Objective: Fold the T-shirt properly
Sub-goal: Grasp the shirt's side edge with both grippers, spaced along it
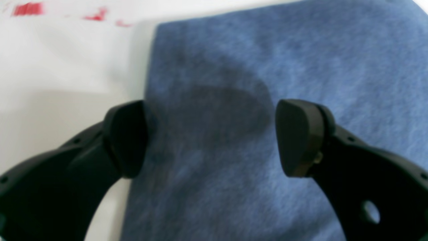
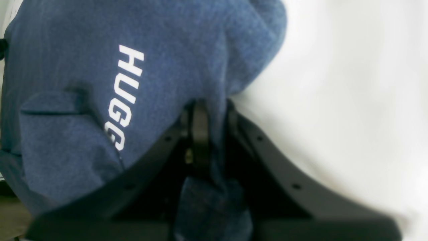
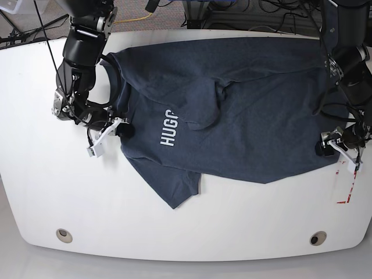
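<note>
We see the T-shirt [image 3: 232,116] spread out on the white table [image 3: 35,174], with one sleeve [image 3: 174,186] sticking out toward the front edge and a bump of cloth in the middle. Our right gripper [image 2: 207,134] is squeezed tight on a fold of the shirt near the white letters [image 2: 125,97]. Our left gripper [image 1: 210,137] is wide open, with its jaws apart over the plain blue edge at the other end, holding nothing. If we pull with only the right side, we think the shirt could bunch up more and slide crooked. If the left one closes too far in, it may grab two layers. The red marks [image 3: 346,186] sit near that end.
</note>
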`<act>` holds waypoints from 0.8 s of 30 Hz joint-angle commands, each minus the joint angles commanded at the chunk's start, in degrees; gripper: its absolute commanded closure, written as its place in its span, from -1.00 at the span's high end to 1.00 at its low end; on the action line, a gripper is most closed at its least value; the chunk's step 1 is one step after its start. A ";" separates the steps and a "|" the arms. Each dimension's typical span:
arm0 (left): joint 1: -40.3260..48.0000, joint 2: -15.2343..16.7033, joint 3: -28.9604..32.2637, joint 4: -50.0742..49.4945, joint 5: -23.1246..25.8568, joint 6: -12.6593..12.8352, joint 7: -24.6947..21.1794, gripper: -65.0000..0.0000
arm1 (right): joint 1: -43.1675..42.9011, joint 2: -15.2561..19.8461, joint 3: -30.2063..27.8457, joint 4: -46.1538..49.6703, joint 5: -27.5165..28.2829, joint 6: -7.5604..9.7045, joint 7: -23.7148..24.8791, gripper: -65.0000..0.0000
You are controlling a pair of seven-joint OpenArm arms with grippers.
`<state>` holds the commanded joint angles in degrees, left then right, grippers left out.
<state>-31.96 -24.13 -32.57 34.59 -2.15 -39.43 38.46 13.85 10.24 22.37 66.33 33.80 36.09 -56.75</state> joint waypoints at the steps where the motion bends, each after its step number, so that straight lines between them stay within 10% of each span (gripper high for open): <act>1: 0.00 0.00 0.00 0.00 0.00 0.00 0.00 0.68 | 0.00 0.00 0.00 0.00 0.00 0.00 0.00 -0.84; 16: 0.26 1.32 0.18 -0.09 0.09 0.00 -5.27 0.14 | 1.05 0.26 -0.09 0.00 -0.09 0.09 0.00 -0.84; 24: 0.09 1.32 0.35 -0.09 0.09 5.27 -5.27 0.74 | 1.14 0.18 -0.18 0.00 0.00 0.09 0.00 -0.84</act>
<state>-31.87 -22.81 -32.22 34.51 -2.07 -34.15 33.19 14.99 10.42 22.20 66.33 33.80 36.18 -56.75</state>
